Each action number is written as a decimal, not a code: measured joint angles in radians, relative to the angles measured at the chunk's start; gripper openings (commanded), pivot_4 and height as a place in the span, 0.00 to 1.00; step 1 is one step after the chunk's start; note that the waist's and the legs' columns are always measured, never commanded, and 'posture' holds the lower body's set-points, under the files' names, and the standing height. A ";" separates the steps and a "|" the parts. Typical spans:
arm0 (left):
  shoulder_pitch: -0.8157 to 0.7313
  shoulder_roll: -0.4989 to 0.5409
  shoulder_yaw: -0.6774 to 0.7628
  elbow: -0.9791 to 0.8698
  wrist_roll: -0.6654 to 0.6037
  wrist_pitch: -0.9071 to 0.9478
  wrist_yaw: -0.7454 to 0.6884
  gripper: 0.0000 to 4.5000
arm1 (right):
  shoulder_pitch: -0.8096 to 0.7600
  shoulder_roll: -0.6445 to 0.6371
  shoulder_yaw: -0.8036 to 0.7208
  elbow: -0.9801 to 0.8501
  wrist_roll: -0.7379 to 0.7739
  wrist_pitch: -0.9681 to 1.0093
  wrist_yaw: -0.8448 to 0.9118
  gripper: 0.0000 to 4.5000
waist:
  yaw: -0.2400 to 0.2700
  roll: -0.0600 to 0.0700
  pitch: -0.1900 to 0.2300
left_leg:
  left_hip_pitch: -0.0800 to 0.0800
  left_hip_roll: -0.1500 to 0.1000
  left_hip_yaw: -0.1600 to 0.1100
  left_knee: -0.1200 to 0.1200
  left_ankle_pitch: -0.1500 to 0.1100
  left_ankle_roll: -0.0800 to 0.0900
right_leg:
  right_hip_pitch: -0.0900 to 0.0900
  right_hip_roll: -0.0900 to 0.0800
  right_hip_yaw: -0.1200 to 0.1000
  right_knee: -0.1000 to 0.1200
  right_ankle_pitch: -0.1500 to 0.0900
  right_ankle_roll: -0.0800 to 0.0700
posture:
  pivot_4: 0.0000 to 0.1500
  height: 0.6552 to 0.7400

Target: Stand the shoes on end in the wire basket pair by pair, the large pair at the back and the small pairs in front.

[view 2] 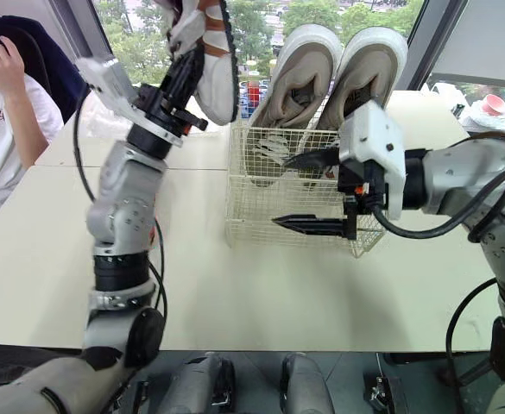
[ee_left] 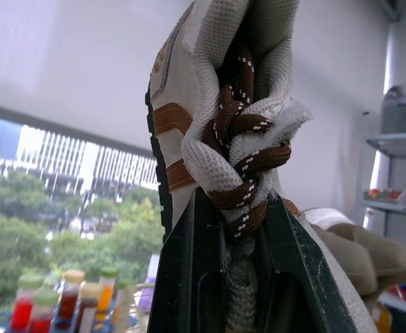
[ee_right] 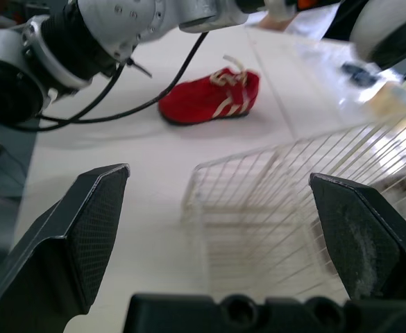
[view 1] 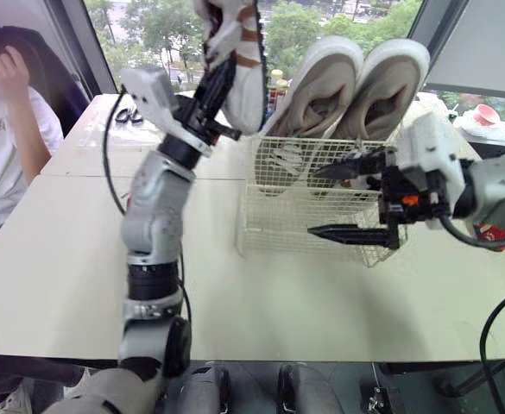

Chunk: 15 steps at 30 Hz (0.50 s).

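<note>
My left gripper (view 1: 218,79) is shut on a small white shoe (view 1: 239,60) with brown stripes and brown laces, held high in the air left of the wire basket (view 1: 269,216). In the left wrist view its fingers (ee_left: 189,277) pinch the lace knot of that shoe (ee_left: 216,90). A large beige pair (view 1: 321,82) stands on end at the back of the basket, heels up. My right gripper (view 1: 312,201) hangs open in front of the basket, nothing between its fingers. A red shoe (ee_right: 213,97) with pale laces lies on the table beyond the basket's left side.
A person (view 1: 2,129) sits at the table's left edge, one hand raised. A pink bowl (view 1: 485,114) and clutter stand at the back right. Small black items (view 1: 129,116) lie on the far table. Bottles (ee_left: 64,302) stand in a small rack behind the basket.
</note>
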 measured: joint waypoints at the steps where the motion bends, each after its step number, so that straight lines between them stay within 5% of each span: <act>1: 0.007 -0.010 -0.018 0.019 0.022 -0.044 -0.003 0.00 | 0.015 0.003 -0.002 -0.008 0.008 0.008 -0.012 1.00 | 0.000 0.000 0.000 | 0.000 0.000 0.000 0.000 0.000 0.000 | 0.000 0.000 0.000 0.000 0.000 0.000 | 1.00 1.00; 15: 0.050 -0.105 -0.161 0.561 0.369 -0.817 0.106 0.00 | 0.388 0.044 -0.250 -0.147 0.234 0.108 -0.229 1.00 | 0.002 0.000 0.000 | -0.001 0.000 -0.001 0.000 -0.002 0.003 | 0.000 0.000 -0.001 -0.001 0.000 0.000 | 1.00 1.00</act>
